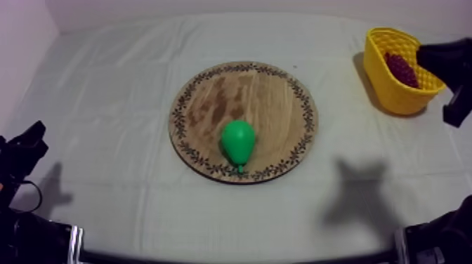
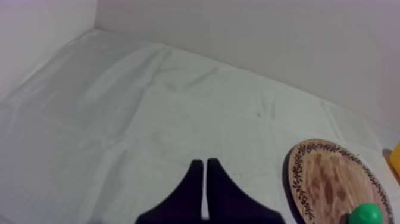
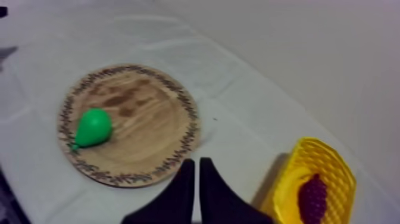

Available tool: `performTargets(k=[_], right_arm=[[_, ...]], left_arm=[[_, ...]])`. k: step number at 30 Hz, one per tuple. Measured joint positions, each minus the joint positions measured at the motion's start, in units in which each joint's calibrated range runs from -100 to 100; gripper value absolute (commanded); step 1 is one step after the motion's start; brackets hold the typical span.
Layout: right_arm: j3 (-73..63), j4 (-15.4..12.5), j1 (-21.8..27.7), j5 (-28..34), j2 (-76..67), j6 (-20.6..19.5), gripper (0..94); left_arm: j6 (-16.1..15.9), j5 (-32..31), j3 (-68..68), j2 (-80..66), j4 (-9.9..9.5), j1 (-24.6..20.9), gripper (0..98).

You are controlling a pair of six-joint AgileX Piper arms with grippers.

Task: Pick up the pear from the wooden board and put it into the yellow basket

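Pear [image 1: 238, 142] on wooden board [image 1: 281, 95], right hand [image 3: 197, 161] well apart, near yellow basket [image 1: 392, 93]

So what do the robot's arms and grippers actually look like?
Both arms are black and blocky, as the top view shows for the left arm and right arm. The left gripper and right gripper each have two matte black fingers, broad at the base and tapering to slim tips.
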Motion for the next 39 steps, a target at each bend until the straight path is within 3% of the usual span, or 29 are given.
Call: performTargets(k=[10, 17, 24, 31, 39], right_arm=[[-24.7, 2.0, -10.3, 17.8, 21.0, -8.8, 0.3], [-37.1, 0.6, -11.3, 28.1, 34.1, -9.6, 0.3], [-48.9, 1.3, -13.3, 36.7, 46.2, -16.5, 0.3], [-56.8, 1.6, -14.2, 40.1, 56.9, -24.3, 0.2], [-56.5, 1.0, -15.4, 40.8, 65.7, -30.8, 0.2]], left_arm=[[0.0, 0.0, 0.0, 0.0, 0.00, 0.0, 0.1], [0.0, 0.0, 0.0, 0.0, 0.00, 0.0, 0.1], [0.0, 0.0, 0.0, 0.0, 0.00, 0.0, 0.1], [0.0, 0.0, 0.0, 0.0, 0.00, 0.0, 0.1], [0.0, 0.0, 0.0, 0.0, 0.00, 0.0, 0.1]])
